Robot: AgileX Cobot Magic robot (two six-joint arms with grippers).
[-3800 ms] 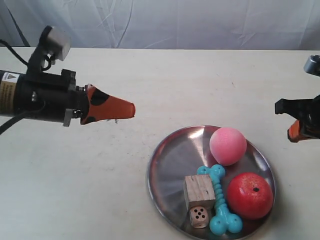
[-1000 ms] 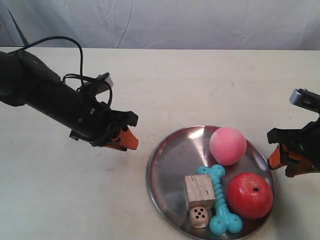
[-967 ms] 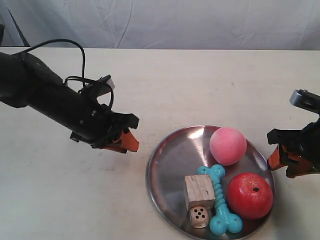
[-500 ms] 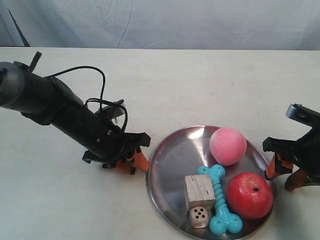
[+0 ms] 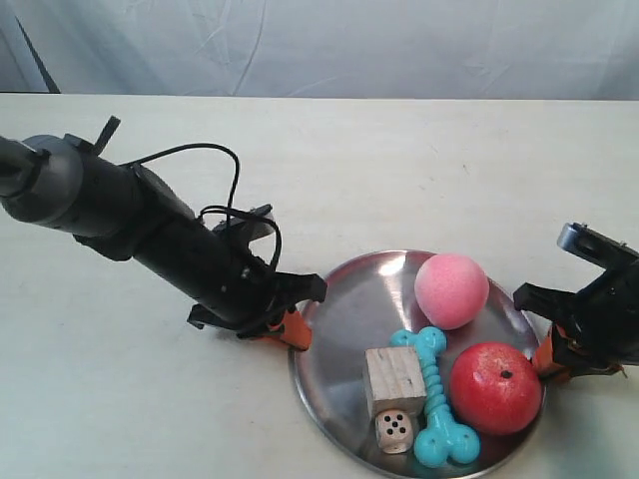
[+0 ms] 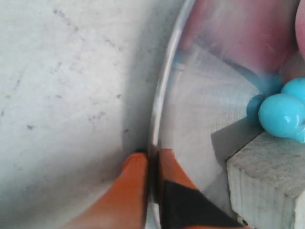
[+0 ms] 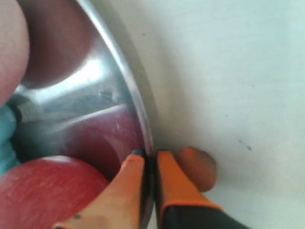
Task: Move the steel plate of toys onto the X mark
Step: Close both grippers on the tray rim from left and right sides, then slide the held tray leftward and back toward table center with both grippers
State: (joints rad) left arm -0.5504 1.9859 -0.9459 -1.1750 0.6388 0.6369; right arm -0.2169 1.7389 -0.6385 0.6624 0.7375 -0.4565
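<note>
The steel plate (image 5: 349, 309) lies on the table and holds a pink ball (image 5: 451, 289), a red apple-like ball (image 5: 496, 387), a turquoise bone (image 5: 436, 399), a wooden cube (image 5: 394, 379) and a die (image 5: 395, 430). My left gripper (image 5: 295, 327) is shut on the plate's rim near the cube, with one orange finger on each side (image 6: 152, 160). On the opposite rim, beside the apple (image 7: 47, 191), my right gripper (image 5: 547, 354) is shut in the same way (image 7: 150, 157). The X mark does not show in any view.
The black left arm (image 5: 150, 235) with its looping cable stretches across the table's left half. A white cloth backdrop (image 5: 329, 45) hangs behind the table's far edge. The plate's near rim lies close to the exterior view's bottom edge.
Both arms have come down and inward to the plate. Each gripper now clamps the rim, where before they stood apart from it. The plate and toys have shifted very slightly.
</note>
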